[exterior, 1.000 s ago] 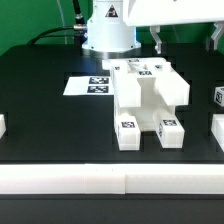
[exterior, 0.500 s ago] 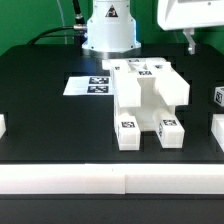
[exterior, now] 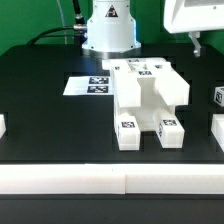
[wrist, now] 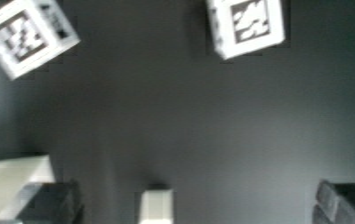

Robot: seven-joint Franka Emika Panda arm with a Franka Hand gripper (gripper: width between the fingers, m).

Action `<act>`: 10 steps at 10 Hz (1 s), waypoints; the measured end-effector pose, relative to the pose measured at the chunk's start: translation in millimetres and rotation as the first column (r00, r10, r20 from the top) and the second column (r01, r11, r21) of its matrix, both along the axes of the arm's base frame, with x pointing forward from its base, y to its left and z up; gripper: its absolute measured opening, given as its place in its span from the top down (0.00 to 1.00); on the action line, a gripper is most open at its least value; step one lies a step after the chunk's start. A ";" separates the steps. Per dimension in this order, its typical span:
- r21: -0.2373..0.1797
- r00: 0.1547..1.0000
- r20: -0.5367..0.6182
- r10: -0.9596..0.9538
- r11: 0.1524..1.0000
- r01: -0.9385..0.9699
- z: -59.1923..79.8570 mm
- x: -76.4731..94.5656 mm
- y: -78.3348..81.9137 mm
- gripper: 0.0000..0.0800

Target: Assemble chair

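Chair (exterior: 150,95): matte white, partly built, lying in the middle of the black table (exterior: 40,110). Two thick legs (exterior: 128,133) point toward the camera, with tags on their ends and on the top face. Loose white pieces (exterior: 218,97) lie at the exterior view's right and left edges.

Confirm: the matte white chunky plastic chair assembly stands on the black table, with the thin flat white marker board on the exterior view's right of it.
Wrong side. The exterior view shows the thin flat white marker board on the exterior view's left of the matte white chunky plastic chair assembly, which does stand on the black table.
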State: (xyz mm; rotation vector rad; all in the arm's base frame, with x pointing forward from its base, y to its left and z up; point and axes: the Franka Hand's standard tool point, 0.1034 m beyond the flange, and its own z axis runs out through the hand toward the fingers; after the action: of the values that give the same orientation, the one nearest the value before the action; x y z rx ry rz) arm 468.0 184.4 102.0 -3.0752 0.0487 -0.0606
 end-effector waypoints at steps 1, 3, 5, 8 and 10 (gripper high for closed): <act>-0.002 1.000 -0.001 0.006 1.000 -0.006 -5.6 -5.0 10.4 0.19; -0.012 1.000 0.003 0.021 1.000 -0.021 -22.6 -12.1 20.4 0.19; -0.024 1.000 0.001 0.025 0.999 -0.025 -40.2 -15.6 19.0 0.19; -0.041 1.000 -0.012 0.028 0.999 -0.028 -62.1 -19.1 17.1 0.19; -0.049 0.999 -0.019 0.032 0.998 -0.033 -74.0 -21.2 18.5 0.19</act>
State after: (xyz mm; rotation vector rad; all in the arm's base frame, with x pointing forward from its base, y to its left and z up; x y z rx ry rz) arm 446.8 202.9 28.1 -3.1248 -0.0023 -0.0324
